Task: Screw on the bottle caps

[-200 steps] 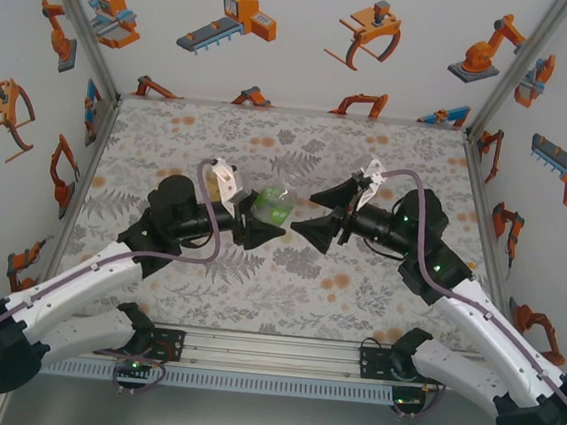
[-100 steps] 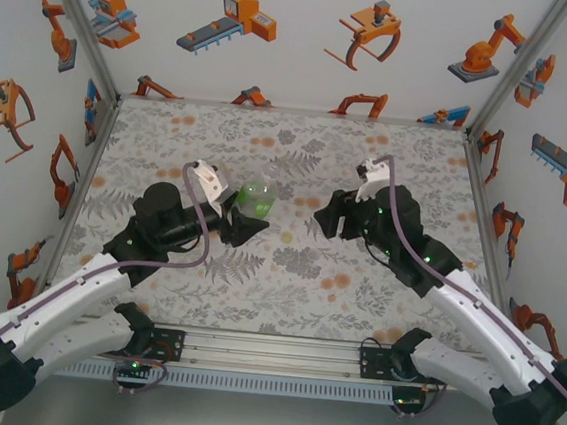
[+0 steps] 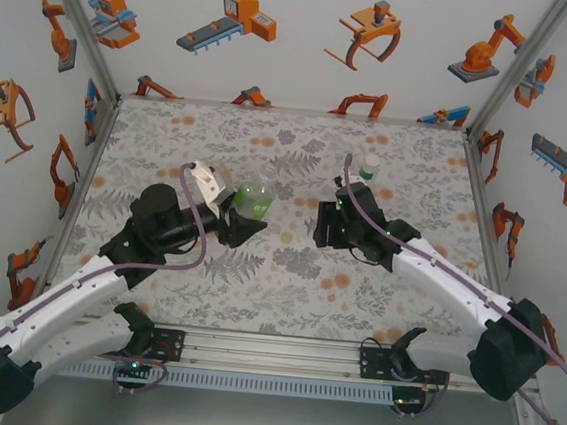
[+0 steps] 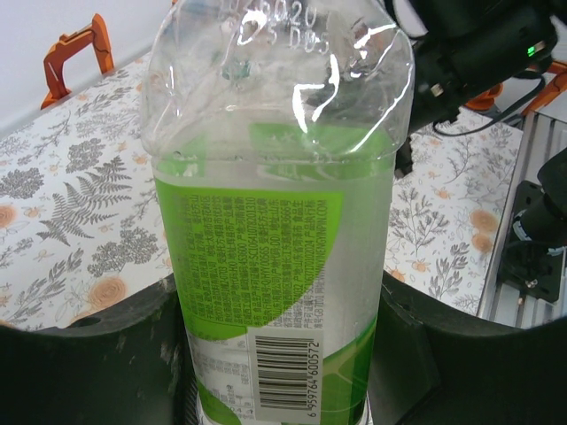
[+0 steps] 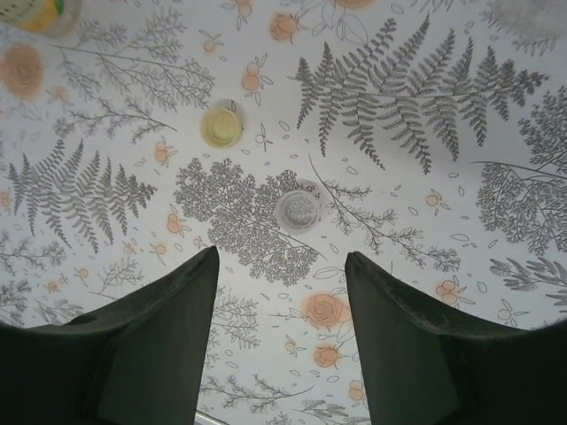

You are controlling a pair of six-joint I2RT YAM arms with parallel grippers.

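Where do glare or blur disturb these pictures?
Left wrist view: white glare streaks high on the clear bottle, label and barcode sharp. Right wrist view: even light, yellowish cap and whitish cap both sharp. Top external view: evenly lit.

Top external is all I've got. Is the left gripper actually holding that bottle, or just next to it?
Observer: Holding it. On left wrist, the left gripper has a finger against each side of the bottle, down by the barcode.
Operator: Right gripper state?
Observer: The right gripper is open, aimed down at the table, with nothing between its fingers.
Operator: Any caps near it?
Observer: Two lie loose. A whitish cap sits just ahead of the finger gap. A yellowish cap is further out, up and left in that view.
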